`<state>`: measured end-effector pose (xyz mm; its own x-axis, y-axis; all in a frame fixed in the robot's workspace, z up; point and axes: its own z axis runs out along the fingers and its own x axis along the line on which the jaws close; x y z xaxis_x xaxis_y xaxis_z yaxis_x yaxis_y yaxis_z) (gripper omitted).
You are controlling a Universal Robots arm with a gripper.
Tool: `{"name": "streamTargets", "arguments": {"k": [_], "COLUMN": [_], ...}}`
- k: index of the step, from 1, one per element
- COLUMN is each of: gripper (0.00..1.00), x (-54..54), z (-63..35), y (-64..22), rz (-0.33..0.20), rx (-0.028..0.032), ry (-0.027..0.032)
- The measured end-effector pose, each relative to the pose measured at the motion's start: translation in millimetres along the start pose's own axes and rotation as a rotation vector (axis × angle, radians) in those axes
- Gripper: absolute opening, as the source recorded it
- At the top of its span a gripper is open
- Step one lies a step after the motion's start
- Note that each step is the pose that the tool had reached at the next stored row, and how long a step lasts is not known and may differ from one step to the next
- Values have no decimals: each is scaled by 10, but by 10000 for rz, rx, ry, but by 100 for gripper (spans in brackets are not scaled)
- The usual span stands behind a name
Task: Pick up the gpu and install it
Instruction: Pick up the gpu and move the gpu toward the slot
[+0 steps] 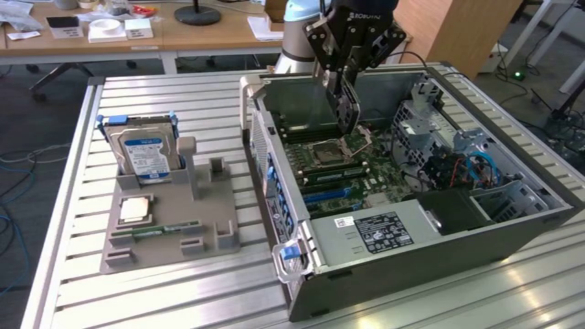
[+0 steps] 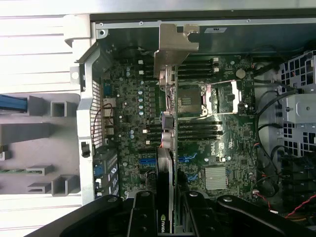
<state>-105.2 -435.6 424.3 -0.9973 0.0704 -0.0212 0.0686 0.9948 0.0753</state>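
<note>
My gripper [image 1: 344, 72] is shut on the gpu [image 1: 346, 110], which hangs upright as a thin dark card over the open computer case [image 1: 402, 257]. The card's lower end is well above the motherboard [image 1: 343, 171] and the processor socket [image 1: 322, 152]. In the wrist view the gpu [image 2: 168, 148] shows edge-on as a narrow strip between my two black fingers [image 2: 143, 217], with its silver metal bracket [image 2: 173, 49] at the far end by the case's back wall. Blue expansion slots [image 2: 148, 160] lie on the board below the card.
A grey parts holder [image 1: 164, 247] stands on the slatted metal table at the exterior view's left, carrying a hard drive [image 1: 146, 154], a processor chip [image 1: 135, 209] and a green memory stick [image 1: 164, 229]. A drive cage and cables [image 1: 457, 164] fill the case's right side.
</note>
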Motion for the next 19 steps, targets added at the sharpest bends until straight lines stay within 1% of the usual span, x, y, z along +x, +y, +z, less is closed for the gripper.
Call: {"name": "streamTargets", "arguments": {"k": [6,11,14,15,19], "gripper": [26,26,26,26,26], "x": [-19,-79,-129,-189,-275], "z": [1,2,4,5,8], "y": [1,6,9,13,19], "rz": [0,0,1,0,1], "rx": [-1,0,-4,-7,-9], "ry": [0,1,1,1,1]}}
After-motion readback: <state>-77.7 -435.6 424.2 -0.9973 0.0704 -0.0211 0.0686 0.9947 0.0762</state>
